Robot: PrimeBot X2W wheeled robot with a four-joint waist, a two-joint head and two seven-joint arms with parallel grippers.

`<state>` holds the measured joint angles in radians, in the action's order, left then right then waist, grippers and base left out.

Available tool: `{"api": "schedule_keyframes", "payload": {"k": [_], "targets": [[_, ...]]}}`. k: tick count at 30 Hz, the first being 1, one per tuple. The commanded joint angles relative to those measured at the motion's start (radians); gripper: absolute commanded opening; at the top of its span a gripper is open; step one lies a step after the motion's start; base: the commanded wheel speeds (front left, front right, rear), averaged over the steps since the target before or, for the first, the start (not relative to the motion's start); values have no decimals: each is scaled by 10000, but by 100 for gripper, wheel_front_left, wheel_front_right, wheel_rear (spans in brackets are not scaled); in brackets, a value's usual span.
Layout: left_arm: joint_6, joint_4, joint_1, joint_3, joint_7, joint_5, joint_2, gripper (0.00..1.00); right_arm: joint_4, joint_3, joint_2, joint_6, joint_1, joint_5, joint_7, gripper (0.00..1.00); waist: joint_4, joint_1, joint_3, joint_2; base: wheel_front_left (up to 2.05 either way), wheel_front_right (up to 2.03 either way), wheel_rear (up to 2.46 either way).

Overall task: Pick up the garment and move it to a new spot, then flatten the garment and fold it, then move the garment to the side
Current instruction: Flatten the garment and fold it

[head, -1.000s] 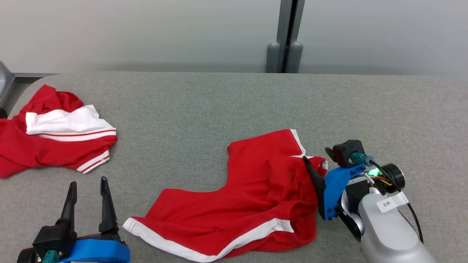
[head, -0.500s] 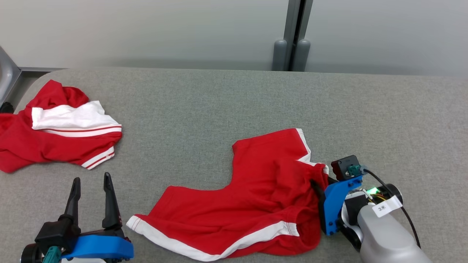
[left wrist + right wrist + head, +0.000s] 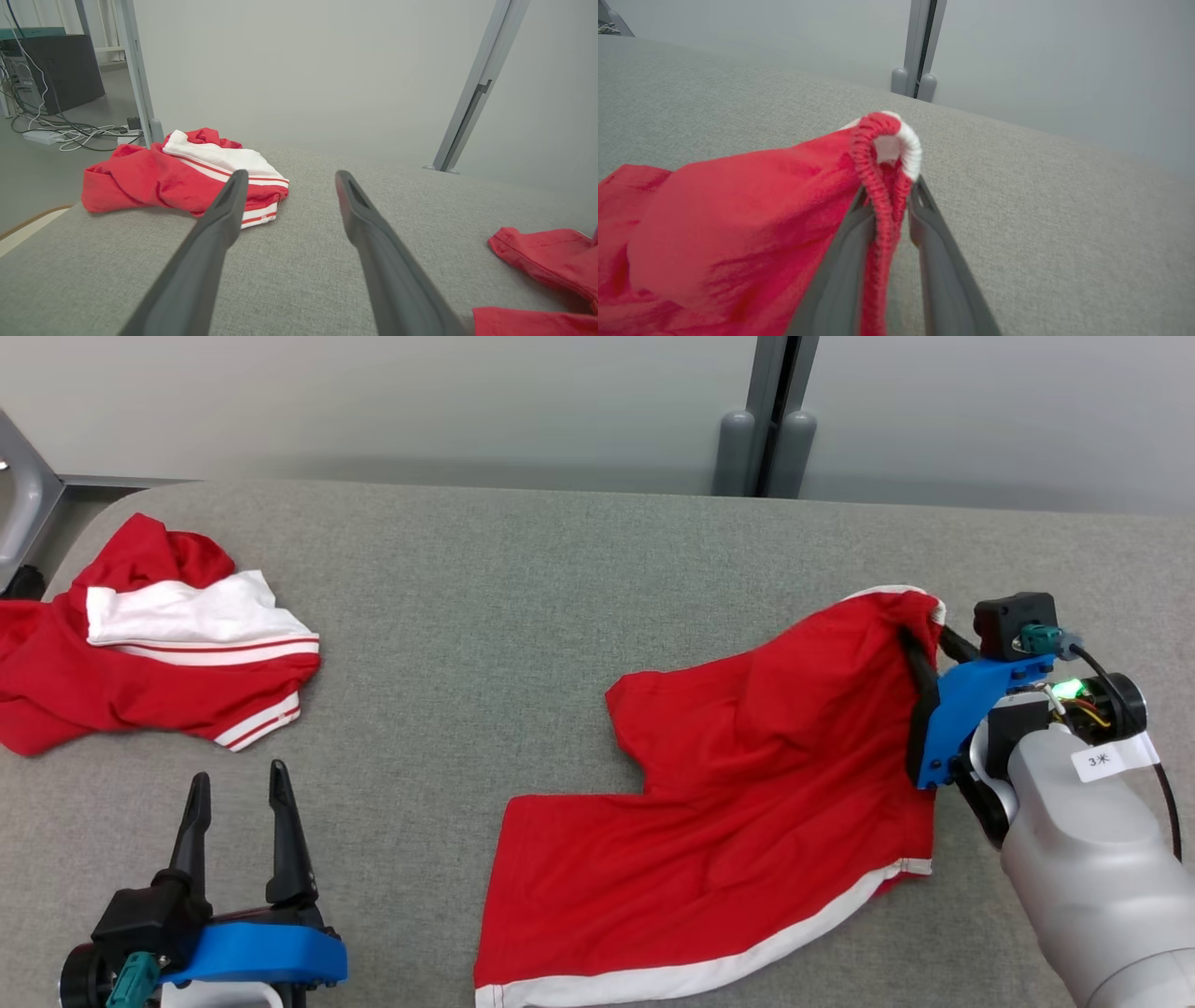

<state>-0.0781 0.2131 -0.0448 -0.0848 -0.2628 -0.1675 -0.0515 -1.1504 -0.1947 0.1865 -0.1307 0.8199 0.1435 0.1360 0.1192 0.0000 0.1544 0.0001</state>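
The garment (image 3: pixel 747 784), red shorts with white trim, lies on the grey table (image 3: pixel 523 597) right of centre. One corner of its waistband is lifted. My right gripper (image 3: pixel 920 639) is shut on that gathered red and white edge. In the right wrist view the fingers of the right gripper (image 3: pixel 889 191) pinch the waistband of the garment (image 3: pixel 738 200), which hangs away to the left. My left gripper (image 3: pixel 233 784) stands open at the lower left with nothing between its fingers. From the left wrist, the left gripper (image 3: pixel 289 179) points across bare table, with the garment (image 3: pixel 546 252) at the right edge.
A second red and white garment (image 3: pixel 159 644) lies crumpled at the table's far left corner, also seen ahead of the left fingers as a crumpled heap (image 3: pixel 177 172). A grey post (image 3: pixel 766 448) stands behind the table against the pale wall. Cables lie on the floor (image 3: pixel 70 133) beyond the left end.
My right gripper has shut on the waistband corner, then lifted and pulled it to the right and farther back, dragging the shorts along. The head camera has shifted slightly. The left gripper has stayed put.
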Motion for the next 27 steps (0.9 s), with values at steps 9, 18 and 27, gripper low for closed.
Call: {"api": "schedule_keyframes", "payload": {"k": [9, 18, 27], "targets": [[127, 10, 34, 94, -29, -10, 15, 100, 145, 141, 4, -1, -252, 532, 1231, 100, -396, 0, -126, -1, 0, 0, 0], [20, 8, 151, -133, -29, 201, 17, 100, 4099, 933, 54, -1, -2614, 714, 1294, 100, -960, 0, -402, -1, 0, 0, 0], [-81, 108, 264, -146, -29, 344, 14, 100, 7812, 1589, -715, -1, -5745, 197, 1297, 100, -1335, 0, -516, -1, 0, 0, 0]]}}
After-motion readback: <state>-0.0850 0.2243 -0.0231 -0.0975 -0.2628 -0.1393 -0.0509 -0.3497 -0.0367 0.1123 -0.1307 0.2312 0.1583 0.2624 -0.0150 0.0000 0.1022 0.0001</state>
